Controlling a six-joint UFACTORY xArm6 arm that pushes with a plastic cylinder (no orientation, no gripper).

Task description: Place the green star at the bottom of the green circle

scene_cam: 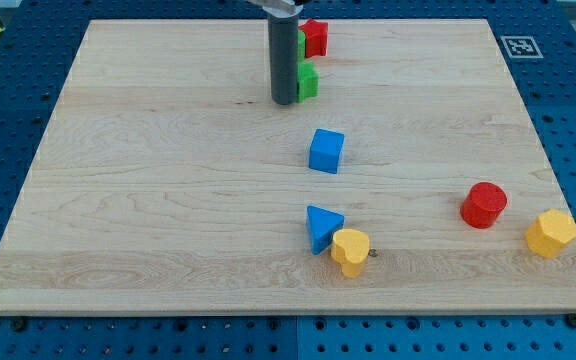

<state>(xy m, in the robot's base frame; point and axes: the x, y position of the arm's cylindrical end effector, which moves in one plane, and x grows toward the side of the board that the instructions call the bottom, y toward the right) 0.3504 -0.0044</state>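
My tip (285,102) rests on the board near the view's top centre. A green block (309,80) sits right against the rod's right side, partly hidden by it; its outline looks angular. A second green block (301,44) shows only as a sliver just above it, between the rod and a red star block (316,37). The rod hides most of this one, so I cannot make out its shape. The two green blocks are close together, one above the other in the view.
A blue cube (326,151) lies below the tip. A blue triangle (321,226) touches a yellow heart (350,251) at the bottom centre. A red cylinder (483,205) and a yellow hexagon (551,233) sit at the right.
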